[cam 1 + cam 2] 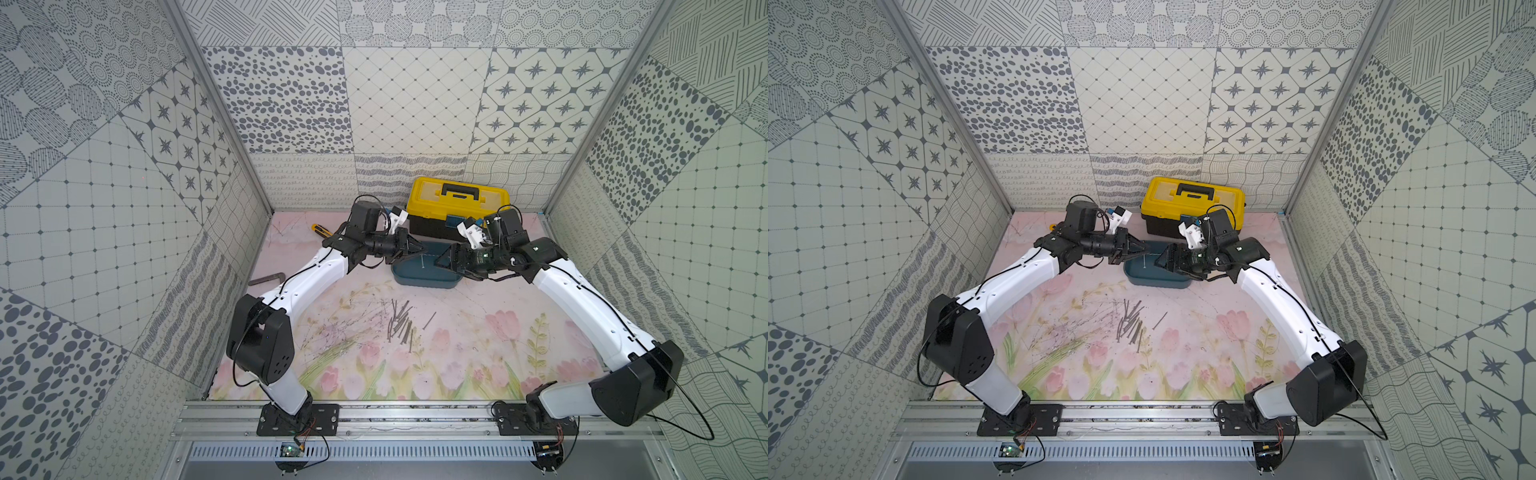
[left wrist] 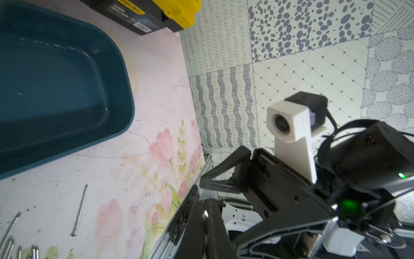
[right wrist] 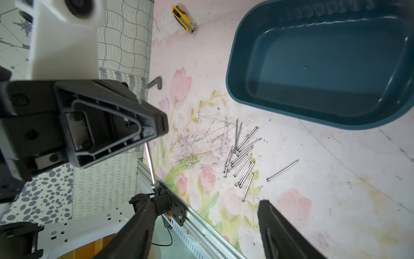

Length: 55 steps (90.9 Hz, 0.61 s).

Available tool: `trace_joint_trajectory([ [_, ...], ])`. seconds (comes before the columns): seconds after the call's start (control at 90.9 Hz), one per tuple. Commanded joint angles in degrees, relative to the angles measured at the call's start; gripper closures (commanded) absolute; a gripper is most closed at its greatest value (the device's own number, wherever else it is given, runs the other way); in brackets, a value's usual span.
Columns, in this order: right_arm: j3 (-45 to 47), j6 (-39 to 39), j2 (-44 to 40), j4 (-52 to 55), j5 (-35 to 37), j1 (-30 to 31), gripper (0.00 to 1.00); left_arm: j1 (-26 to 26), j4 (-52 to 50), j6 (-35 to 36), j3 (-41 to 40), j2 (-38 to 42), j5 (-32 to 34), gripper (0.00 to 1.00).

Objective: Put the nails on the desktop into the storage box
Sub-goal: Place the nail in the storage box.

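The desktop point(image 1: 478, 345) is flat and pale pink, with pink tulips and green leaves printed on it and lots of dark scratches. Walls point(image 1: 415, 104) with grey dots, stars and wavy lines stand on three sides.

Most of the nails point(image 1: 401, 322) lie in a loose heap on the desktop, in front of the storage box point(image 1: 424, 283). A single nail point(image 1: 429, 321) lies just beside the heap. They are thin, straight and shiny grey. The box is a low, smooth, blue-green plastic tub with round corners. Behind it sits a yellow and black toolbox point(image 1: 457, 195).

The left gripper point(image 1: 419, 249) has its fingers pressed together on one nail point(image 3: 149, 163), which hangs down over the box. The right gripper point(image 3: 206, 201) has its fingers spread wide and holds nothing.
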<state>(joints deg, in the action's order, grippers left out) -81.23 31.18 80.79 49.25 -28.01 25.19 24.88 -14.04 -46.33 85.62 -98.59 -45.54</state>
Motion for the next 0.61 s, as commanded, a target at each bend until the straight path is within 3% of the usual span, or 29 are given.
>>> trace_joint_trajectory([
  [0.0,-2.3,-5.6,-0.1,2.8,6.5,-0.3,0.22,0.1,-25.2,14.2,12.5,-6.9,14.1,1.00],
  [0.407,-3.2,-8.5,2.9,3.2,7.4,-1.6,0.21,0.8,-47.6,24.6,42.5,-31.3,28.0,1.00],
  [0.594,-4.6,-10.8,4.0,4.4,10.2,-1.5,0.21,0.9,-48.7,26.2,45.1,-35.9,31.7,1.00],
])
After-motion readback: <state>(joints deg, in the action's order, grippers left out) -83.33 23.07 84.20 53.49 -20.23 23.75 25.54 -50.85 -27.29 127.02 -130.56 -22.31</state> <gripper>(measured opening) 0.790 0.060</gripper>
